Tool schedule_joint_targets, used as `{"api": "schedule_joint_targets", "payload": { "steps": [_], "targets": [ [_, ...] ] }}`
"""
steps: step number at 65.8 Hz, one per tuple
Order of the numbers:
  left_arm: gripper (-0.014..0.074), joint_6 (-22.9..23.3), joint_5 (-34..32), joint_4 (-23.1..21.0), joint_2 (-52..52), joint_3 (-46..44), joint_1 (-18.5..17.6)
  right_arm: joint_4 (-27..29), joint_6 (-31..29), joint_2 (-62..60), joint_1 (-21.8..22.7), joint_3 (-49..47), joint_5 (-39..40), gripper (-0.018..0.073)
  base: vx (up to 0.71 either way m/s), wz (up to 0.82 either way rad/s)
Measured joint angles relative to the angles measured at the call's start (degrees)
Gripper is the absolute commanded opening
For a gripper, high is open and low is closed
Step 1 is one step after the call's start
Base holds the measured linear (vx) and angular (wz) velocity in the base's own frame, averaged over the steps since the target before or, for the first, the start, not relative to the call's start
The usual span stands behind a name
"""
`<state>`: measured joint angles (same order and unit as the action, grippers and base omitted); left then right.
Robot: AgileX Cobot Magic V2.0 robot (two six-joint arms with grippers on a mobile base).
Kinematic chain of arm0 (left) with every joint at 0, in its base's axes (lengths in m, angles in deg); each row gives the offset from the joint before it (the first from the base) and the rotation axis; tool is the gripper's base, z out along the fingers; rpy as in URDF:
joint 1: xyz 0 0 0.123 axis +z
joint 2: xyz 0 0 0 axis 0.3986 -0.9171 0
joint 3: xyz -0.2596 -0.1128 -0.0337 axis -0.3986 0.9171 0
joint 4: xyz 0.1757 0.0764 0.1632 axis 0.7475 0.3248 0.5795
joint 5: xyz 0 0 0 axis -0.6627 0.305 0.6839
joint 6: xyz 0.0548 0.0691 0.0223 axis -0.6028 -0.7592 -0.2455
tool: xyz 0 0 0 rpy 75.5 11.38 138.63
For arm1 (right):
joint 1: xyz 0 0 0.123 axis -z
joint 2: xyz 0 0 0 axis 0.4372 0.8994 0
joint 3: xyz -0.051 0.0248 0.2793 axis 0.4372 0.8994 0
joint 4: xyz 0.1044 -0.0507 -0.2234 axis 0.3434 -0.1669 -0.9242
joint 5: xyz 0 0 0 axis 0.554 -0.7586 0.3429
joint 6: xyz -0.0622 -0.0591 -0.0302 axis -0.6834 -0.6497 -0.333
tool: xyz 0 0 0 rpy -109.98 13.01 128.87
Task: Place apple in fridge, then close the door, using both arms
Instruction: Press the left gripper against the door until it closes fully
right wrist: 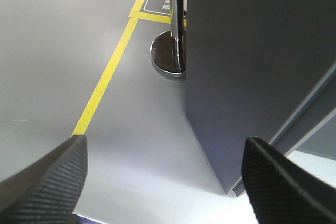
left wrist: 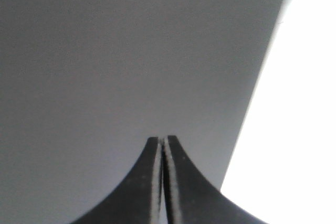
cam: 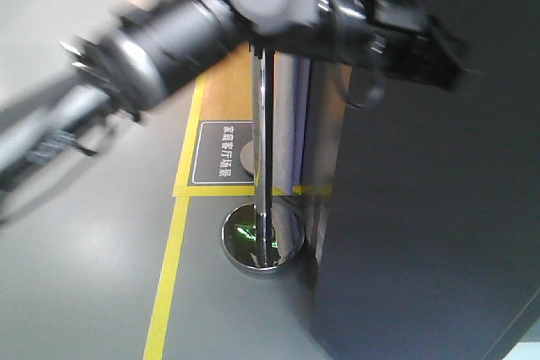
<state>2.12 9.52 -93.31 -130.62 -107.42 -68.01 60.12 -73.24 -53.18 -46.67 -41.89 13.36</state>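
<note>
The fridge's dark grey outside (cam: 422,208) fills the right of the front view; its white inside does not show. A black arm (cam: 253,6), blurred, reaches across from the left, its end against the top of that dark panel. My left gripper (left wrist: 164,139) is shut and empty, its tips close to a flat grey panel (left wrist: 131,51) with bright white beyond its right edge. My right gripper (right wrist: 165,142) is wide open and empty above the floor, beside the fridge's lower corner (right wrist: 236,77). The apple is out of view.
A chrome post stands on a round base (cam: 261,240) just left of the fridge, and also shows in the right wrist view (right wrist: 169,59). Yellow floor lines (cam: 169,276) and a dark floor sign (cam: 221,153) lie on the grey floor.
</note>
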Motion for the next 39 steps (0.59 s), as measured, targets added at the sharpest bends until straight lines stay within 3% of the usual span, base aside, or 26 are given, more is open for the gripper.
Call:
{"api": "schedule_joint_targets", "payload": {
  "steps": [5,10,18,39],
  "targets": [
    [-0.0006,5.65,3.31,8.45,2.22,0.13,0.22,0.00,0.00,0.00,0.00,0.00,0.00,0.0581,0.00,0.00],
    [-0.0006,8.68,4.56,12.88,4.87,2.26,0.22,0.00,0.00,0.00,0.00,0.00,0.00,0.0581,0.00,0.00],
    [-0.0006,9.96,2.48,14.52,9.86,10.18,0.22,0.00,0.00,0.00,0.00,0.00,0.00,0.0581,0.00,0.00],
    [-0.0006,10.02,-15.74,15.95,27.19,41.22,0.22,-0.05,0.00,0.00,0.00,0.00,0.06,0.0581,0.00,0.00]
  ]
}}
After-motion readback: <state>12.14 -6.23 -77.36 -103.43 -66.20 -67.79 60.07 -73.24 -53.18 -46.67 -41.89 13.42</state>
